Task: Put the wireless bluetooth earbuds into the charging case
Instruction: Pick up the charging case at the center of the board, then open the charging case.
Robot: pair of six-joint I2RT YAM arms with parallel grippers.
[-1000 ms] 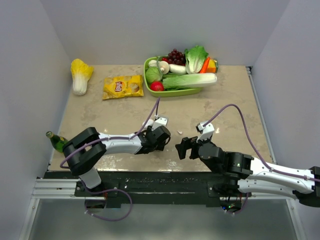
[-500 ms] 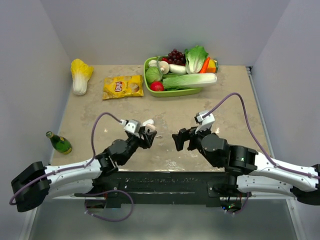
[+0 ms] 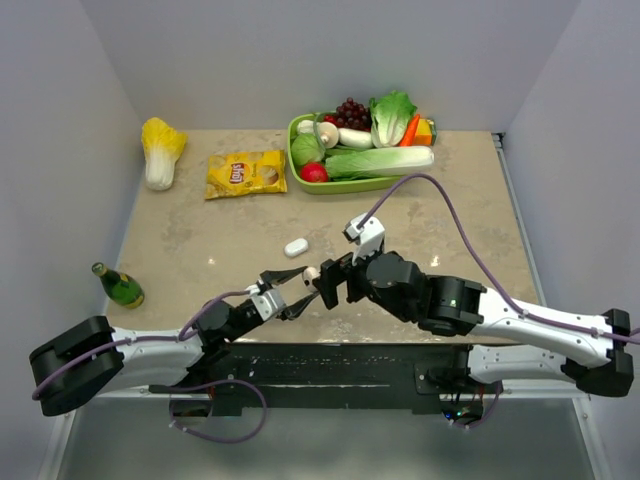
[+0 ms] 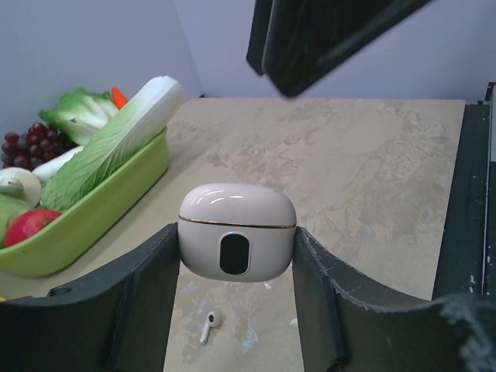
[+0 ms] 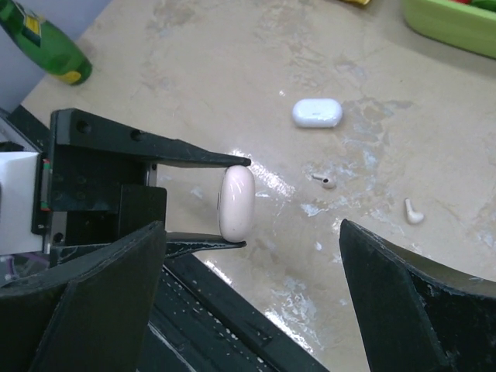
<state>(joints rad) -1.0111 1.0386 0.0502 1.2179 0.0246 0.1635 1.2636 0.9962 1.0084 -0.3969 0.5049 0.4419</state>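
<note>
Currently the left gripper [image 4: 237,260] is clamped on the smooth white pebble-shaped plastic charging case [image 4: 237,232]. It holds the case by its sides, up off the beige marbled tabletop [image 5: 232,54], and the lid is closed along a thin gold seam. The right gripper [image 3: 336,285] hovers just beside the case, jaws spread wide and holding nothing. The tiny white plastic earbuds [image 5: 325,181] both lie loose on the tabletop, the second bud [image 5: 413,211] near the first, and neither is in the case. A small white capsule-shaped object [image 5: 317,112] lies beyond them. I judge the step in hand to be passing the case to the right gripper. Next, the right fingers would need to close on the case before the left grip lets it go. Only then can a bud be picked up, and that will be a delicate pinch, since they are so small
</note>
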